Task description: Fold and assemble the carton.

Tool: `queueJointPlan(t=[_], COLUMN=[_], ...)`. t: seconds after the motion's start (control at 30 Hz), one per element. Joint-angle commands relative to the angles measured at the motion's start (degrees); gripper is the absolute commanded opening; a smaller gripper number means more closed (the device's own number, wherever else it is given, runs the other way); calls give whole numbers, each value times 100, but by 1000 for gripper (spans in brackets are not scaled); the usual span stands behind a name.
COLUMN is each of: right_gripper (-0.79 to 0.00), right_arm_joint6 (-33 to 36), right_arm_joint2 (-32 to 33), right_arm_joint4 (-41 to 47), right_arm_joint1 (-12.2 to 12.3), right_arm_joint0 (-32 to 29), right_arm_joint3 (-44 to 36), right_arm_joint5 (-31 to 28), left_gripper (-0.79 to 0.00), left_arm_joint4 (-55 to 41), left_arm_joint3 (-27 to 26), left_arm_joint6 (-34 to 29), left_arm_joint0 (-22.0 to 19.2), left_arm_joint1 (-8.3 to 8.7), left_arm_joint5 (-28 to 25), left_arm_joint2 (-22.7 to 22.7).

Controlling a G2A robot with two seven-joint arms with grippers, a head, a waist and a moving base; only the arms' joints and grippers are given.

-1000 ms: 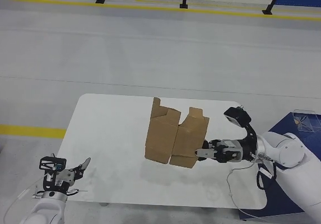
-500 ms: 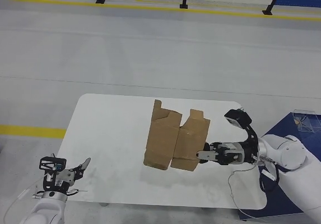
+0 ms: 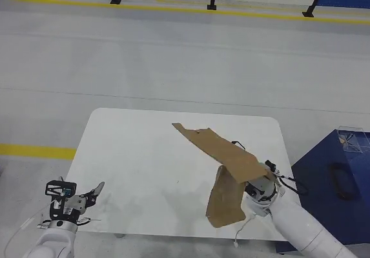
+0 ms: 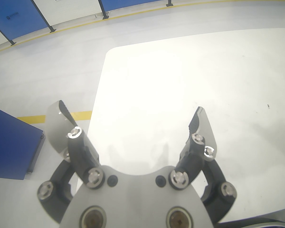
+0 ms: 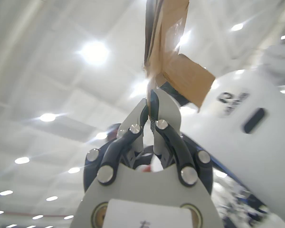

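— What's on the left?
— The left gripper hovers at the table's near left corner. Its jaws are spread wide with nothing between them.
— And the carton?
— The carton is flat and unassembled, held up over the table's right half. It slants from the middle toward the near right edge. One panel hangs down there, but I can't tell whether it touches the table.
— What holds it?
— The right gripper, pinched tight on the carton's edge.
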Motion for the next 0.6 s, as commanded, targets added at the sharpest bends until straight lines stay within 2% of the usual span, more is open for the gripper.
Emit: queueJointPlan(t=[0.0, 0.07, 0.13, 0.23, 0.3, 0.4, 0.57], right_gripper=[-785, -785, -785, -785, -785, -785, -785], right_arm_joint6=[1, -213, -838, -2239, -3193, -4168, -4169], right_arm_joint2=[-329, -807, -979, -636, -235, 249, 892], right_arm_joint4=[1063, 1848, 2786, 4535, 5267, 5770, 4879], right_arm_joint1=[-350, -609, -833, -1166, -1398, -1776, -2253], right_arm_joint0=[-94, -31, -49, -333, -497, -643, -693], right_arm_joint3=[25, 55, 99, 430, 855, 1498, 1718], right_arm_joint5=[379, 595, 1220, 2619, 3572, 4545, 4545], left_gripper=[0, 0, 0, 0, 0, 0, 0], left_arm_joint4=[0, 0, 0, 0, 0, 0, 0], left_arm_joint3=[0, 0, 0, 0, 0, 0, 0], left_arm_joint6=[0, 0, 0, 0, 0, 0, 0], left_arm_joint0=[0, 0, 0, 0, 0, 0, 0], left_arm_joint1=[0, 0, 0, 0, 0, 0, 0], left_arm_joint5=[0, 0, 0, 0, 0, 0, 0], left_arm_joint2=[0, 0, 0, 0, 0, 0, 0])
